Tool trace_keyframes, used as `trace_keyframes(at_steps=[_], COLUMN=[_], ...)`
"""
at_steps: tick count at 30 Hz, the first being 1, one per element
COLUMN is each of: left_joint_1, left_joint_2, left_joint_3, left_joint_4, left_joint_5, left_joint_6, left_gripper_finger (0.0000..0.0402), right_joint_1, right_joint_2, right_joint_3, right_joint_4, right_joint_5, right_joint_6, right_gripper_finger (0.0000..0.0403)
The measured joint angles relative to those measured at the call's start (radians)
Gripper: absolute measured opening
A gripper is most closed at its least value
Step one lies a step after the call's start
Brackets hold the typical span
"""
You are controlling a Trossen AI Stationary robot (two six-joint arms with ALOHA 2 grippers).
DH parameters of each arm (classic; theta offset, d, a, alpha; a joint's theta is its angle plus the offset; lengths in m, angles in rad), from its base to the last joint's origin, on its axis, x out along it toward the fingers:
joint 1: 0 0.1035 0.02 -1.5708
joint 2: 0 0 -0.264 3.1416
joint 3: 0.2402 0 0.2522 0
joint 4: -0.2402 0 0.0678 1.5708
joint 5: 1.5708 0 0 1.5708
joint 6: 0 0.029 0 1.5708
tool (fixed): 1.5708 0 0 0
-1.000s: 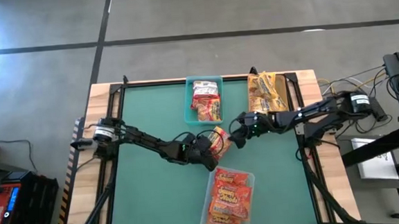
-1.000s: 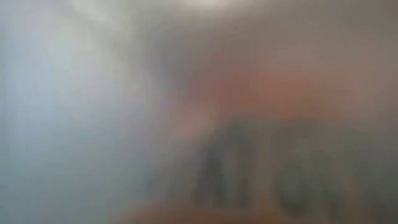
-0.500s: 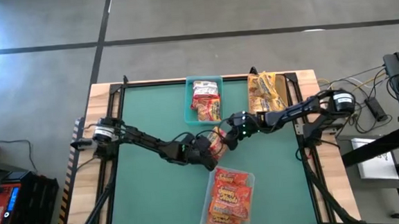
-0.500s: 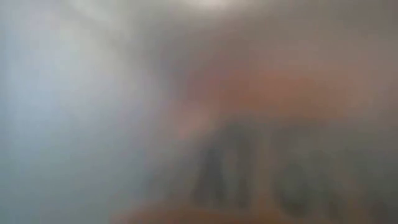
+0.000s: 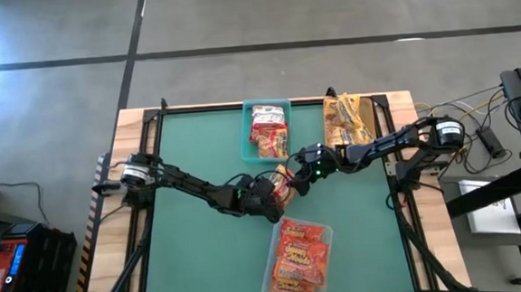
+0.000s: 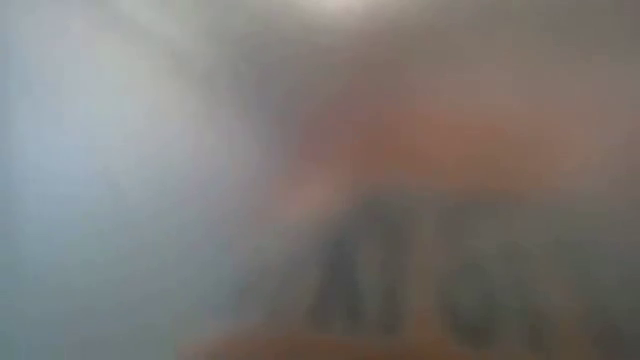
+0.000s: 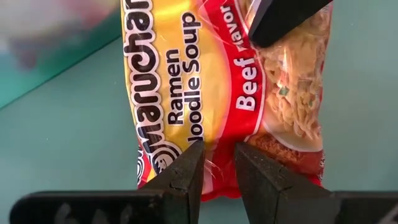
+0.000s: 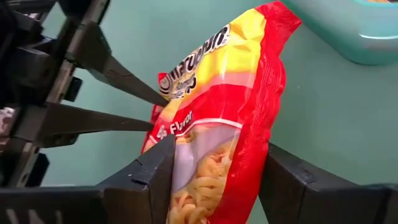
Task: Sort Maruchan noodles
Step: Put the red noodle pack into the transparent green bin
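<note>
Handover is what this moment amounts to, near the middle of the green bench. The left gripper pinches the lower sealed edge of one beef-flavour packet, its fingers clenched on the crinkled plastic. The right gripper has come in from the right side over the last second, and its fingers, wide apart a second ago, are narrowing around the other end of the same packet; one finger sits on each face, touching or nearly so. I judge the right grasp not yet firm, since the closing seems unfinished.

Seen from above, the two grippers meet over the packet just short of the teal bin at the far edge, which already holds red-and-white packets. A tan bin of yellowish packets stands beside it toward the far right corner, and a clear bin of orange packets sits at the near edge.

For the sorting, this likely means the packet passes to the right arm, which reaches the far bins more easily. Releasing on the left too soon could drop it.
</note>
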Motion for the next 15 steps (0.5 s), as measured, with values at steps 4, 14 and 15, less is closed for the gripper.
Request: trace_keyframes(at_steps=[4,14,15], left_joint_1=[-0.007,-0.051,-0.052], left_joint_2=[-0.008,-0.109,-0.117], left_joint_3=[0.0,-0.003,-0.002], left_joint_4=[0.012,-0.037,-0.047], left_joint_5=[-0.019,-0.275,-0.284], left_joint_6=[-0.011,-0.004,-0.016], left_gripper_finger=[0.0075,0.0075,0.0075], right_joint_1=[0.002,0.003,0.003], right_joint_2=[-0.008,-0.011,-0.012], right_joint_3=[0.0,0.0,0.0], right_joint_4=[0.004,0.001,0.002], right_joint_5=[-0.008,-0.034,-0.036], right_joint_6=[-0.003,-0.013,-0.013], right_gripper_finger=[0.0163,0.015,0.0145])
